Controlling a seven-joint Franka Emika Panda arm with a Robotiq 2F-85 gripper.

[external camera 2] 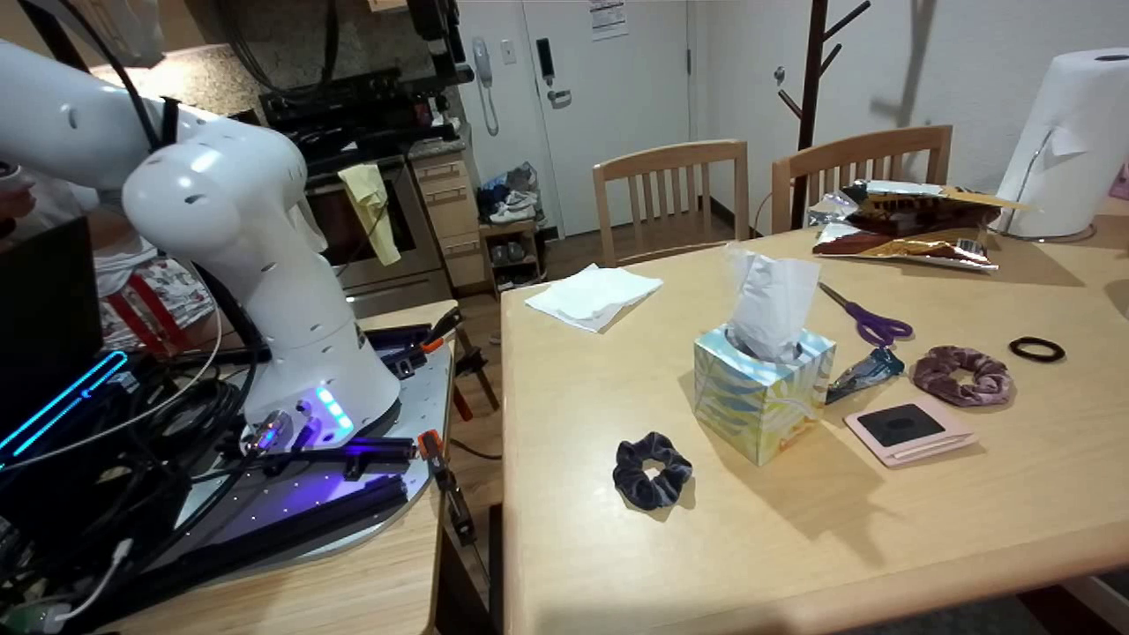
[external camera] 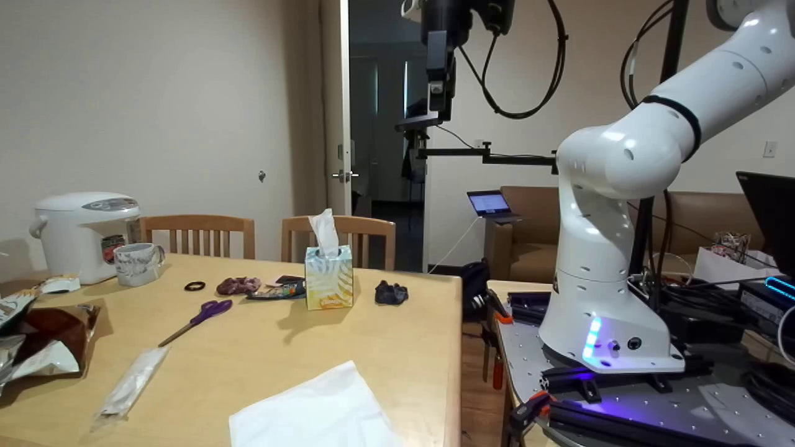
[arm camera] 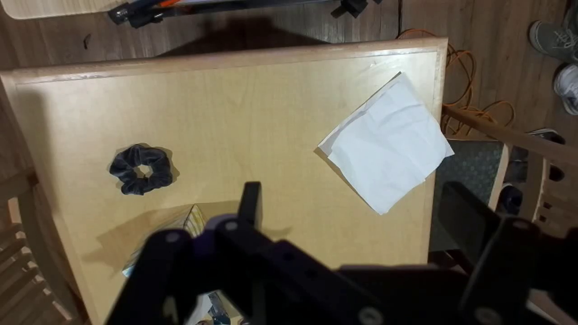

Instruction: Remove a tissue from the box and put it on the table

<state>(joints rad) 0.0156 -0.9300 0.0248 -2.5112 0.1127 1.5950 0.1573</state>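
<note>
The gripper [arm camera: 358, 210] hangs, spread wide, well above the table [arm camera: 271, 126], while a tissue [external camera 2: 776, 304] stands up out of the patterned box [external camera 2: 763, 406] and flat tissues [arm camera: 393, 149] lie overlapped near a corner, one tip jutting past the edge. A blue packet [external camera 2: 869, 372] and a pink wallet [external camera 2: 908, 432] sit just beside the box, a dark scrunchie [external camera 2: 653, 494] lies near its opposite side, and purple-handled scissors [external camera 2: 854, 310] and a mauve scrunchie [external camera 2: 939, 370] rest farther along.

Wht arm [external camera: 621, 161], blk strap [external camera: 682, 113], blue-lit base [external camera: 615, 329]; blk gripper [arm camera: 359, 210] w/ screws [arm camera: 231, 225], blk cable [external camera: 520, 116].
</note>
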